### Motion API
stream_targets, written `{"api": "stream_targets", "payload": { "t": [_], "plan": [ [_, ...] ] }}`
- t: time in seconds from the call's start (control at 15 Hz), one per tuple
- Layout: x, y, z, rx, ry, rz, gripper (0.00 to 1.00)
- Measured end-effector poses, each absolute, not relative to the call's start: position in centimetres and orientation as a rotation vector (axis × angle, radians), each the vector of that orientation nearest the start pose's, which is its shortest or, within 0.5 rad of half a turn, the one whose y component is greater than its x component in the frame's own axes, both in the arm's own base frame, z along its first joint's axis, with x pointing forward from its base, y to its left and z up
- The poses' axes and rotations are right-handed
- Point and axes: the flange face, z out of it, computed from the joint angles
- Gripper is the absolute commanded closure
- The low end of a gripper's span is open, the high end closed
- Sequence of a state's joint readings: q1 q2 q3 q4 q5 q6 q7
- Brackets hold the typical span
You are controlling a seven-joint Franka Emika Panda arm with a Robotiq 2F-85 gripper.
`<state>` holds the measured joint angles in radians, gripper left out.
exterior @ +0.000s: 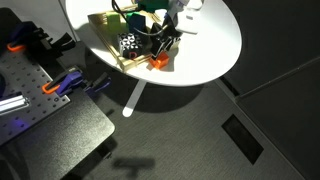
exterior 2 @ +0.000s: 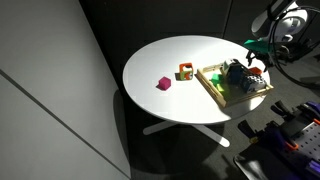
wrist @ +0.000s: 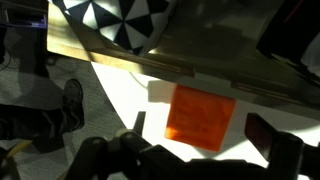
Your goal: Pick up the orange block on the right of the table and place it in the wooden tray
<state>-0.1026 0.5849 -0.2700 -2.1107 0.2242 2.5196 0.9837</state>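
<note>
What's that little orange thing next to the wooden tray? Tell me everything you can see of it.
That is the orange block, a small plain bright-orange cube with flat faces and no pattern; its material cannot be told. It sits flat on the white table, right beside the rim of the wooden tray, outside it. The gripper hangs above it with fingers apart, not holding it.

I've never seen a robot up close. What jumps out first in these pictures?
A bright orange block stands out in the wrist view, lying on the round white table just outside the rim of a wooden tray. The robot's dark hand hangs over it, and a black-and-white patterned cube sits in the tray.
</note>
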Motion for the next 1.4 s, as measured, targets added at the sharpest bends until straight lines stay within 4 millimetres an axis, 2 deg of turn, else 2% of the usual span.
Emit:
{"api": "stream_targets", "payload": {
  "t": [0.4,0.47,0.53,0.87,1.2,1.4],
  "plan": [
    [51.1,-20.9,12.2,-2.337,2.214,0.22,0.0],
    [51.0,-20.9,12.1,-2.338,2.215,0.223,0.25],
    [51.0,-20.9,11.9,-2.339,2.216,0.226,0.28],
    [51.0,-20.7,11.7,-2.347,2.212,0.221,0.67],
    [51.4,-20.6,12.5,-2.384,2.178,0.199,0.72],
    [51.9,-20.5,14.0,-2.441,2.109,0.165,0.72]
  ]
}}
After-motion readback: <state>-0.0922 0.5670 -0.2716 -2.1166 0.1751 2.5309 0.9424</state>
